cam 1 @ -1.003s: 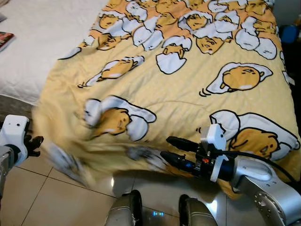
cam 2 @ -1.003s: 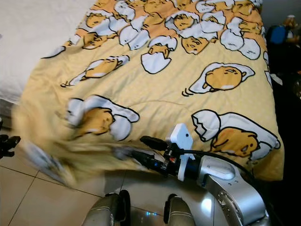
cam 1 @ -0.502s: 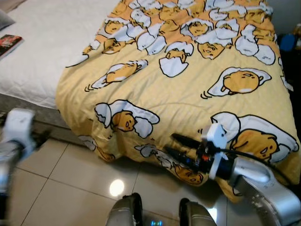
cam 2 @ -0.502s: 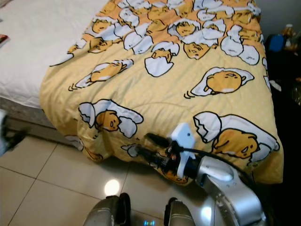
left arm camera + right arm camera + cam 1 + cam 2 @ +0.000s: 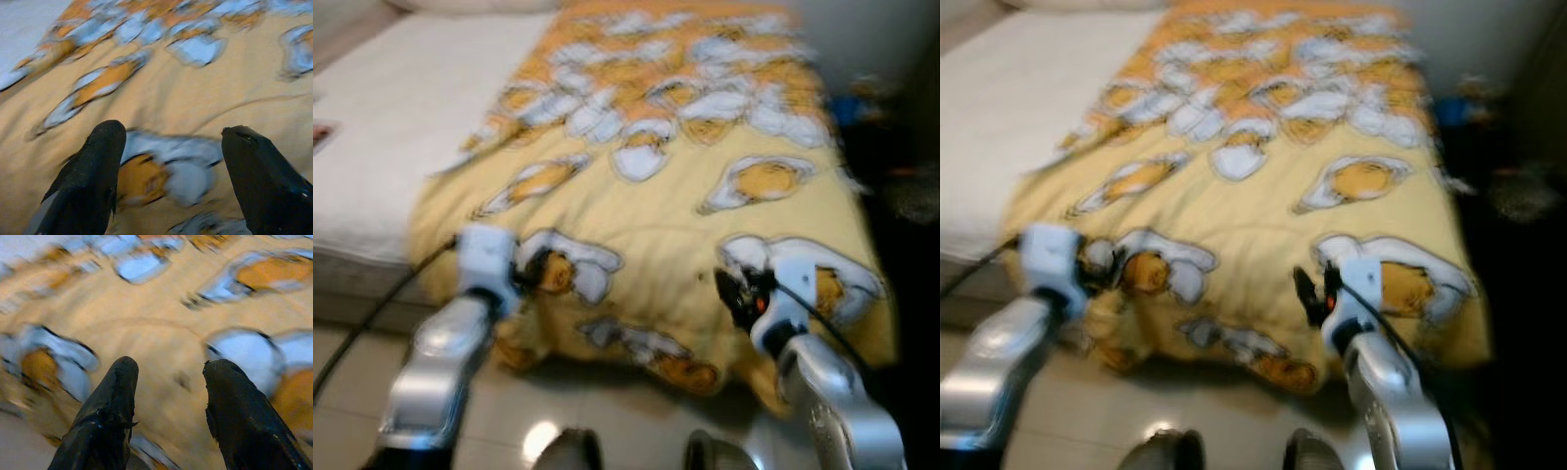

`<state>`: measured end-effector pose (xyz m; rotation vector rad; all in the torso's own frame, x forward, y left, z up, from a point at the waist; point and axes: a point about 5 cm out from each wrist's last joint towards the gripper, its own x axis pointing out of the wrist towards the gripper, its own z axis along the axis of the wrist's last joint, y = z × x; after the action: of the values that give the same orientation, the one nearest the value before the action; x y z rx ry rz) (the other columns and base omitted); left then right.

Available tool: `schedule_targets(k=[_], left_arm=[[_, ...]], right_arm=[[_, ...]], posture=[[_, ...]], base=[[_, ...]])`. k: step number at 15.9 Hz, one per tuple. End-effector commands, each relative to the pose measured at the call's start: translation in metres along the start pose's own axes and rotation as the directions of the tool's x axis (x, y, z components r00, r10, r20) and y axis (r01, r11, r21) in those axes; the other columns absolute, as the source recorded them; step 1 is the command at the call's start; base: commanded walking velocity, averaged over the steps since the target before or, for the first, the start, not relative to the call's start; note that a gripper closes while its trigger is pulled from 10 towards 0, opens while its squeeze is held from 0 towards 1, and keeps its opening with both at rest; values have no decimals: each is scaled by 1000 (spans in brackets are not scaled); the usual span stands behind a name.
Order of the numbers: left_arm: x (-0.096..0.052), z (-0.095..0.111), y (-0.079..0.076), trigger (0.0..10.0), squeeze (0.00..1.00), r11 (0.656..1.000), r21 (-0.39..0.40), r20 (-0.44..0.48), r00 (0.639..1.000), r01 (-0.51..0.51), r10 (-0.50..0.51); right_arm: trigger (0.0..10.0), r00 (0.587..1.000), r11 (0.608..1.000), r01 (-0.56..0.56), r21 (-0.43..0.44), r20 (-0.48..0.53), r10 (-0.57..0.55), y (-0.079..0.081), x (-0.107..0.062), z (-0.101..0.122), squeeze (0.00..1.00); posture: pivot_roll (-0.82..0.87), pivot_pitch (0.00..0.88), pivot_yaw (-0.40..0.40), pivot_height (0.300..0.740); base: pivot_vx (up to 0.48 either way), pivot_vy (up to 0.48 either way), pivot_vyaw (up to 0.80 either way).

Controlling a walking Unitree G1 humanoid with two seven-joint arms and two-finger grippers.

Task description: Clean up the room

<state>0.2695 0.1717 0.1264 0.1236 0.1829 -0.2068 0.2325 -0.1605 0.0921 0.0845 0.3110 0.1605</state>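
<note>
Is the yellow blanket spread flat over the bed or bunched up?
Spread: the yellow blanket lies flat over the bed, its near edge draping toward the floor.

Yellow blanket (image 5: 675, 220) with white-and-orange egg cartoons, white mattress (image 5: 382, 147)

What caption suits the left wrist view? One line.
Open left gripper poised above the yellow egg-print blanket.

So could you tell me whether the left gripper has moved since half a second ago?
Yes. The left gripper has come up from beside the bed, over the floor, and inward to the yellow blanket's near edge, by the egg print there.
</note>
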Motion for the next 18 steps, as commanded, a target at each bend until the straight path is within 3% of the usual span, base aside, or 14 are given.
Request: schedule_targets(k=[1, 3, 5, 13, 18], left_arm=[[-4, -3, -1, 10000, 0, 999, 37, -12, 1000, -24, 24], [-2, -1, -15, 10000, 0, 998, 64, 20, 1000, -1, 0], [-1, 2, -22, 10000, 0, 999, 34, 39, 999, 5, -6], [-3, -2, -18, 10000, 0, 1000, 5, 35, 999, -17, 16], [-5, -3, -18, 10000, 0, 1000, -18, 31, 999, -15, 15]], right_arm=[[10000, 1000, 999, 30, -23, 10, -30, -3, 1, 4, 0], [10000, 998, 998, 58, -17, 11, -58, -2, -1, 3, 0], [10000, 998, 998, 65, -22, 4, -65, -1, -1, 4, 0], [10000, 994, 993, 112, -38, 9, -111, -7, 1, 7, 0], [10000, 992, 992, 124, -40, 15, -123, -11, 5, 8, 0]], posture=[[-93, 25, 63, 740], [-101, 15, 54, 740], [-105, 10, 41, 740], [-104, 0, 19, 740], [-93, 0, 9, 740]], base=[[0, 0, -763], [0, 0, -766], [0, 0, -763], [0, 0, -781], [293, 0, -781]])
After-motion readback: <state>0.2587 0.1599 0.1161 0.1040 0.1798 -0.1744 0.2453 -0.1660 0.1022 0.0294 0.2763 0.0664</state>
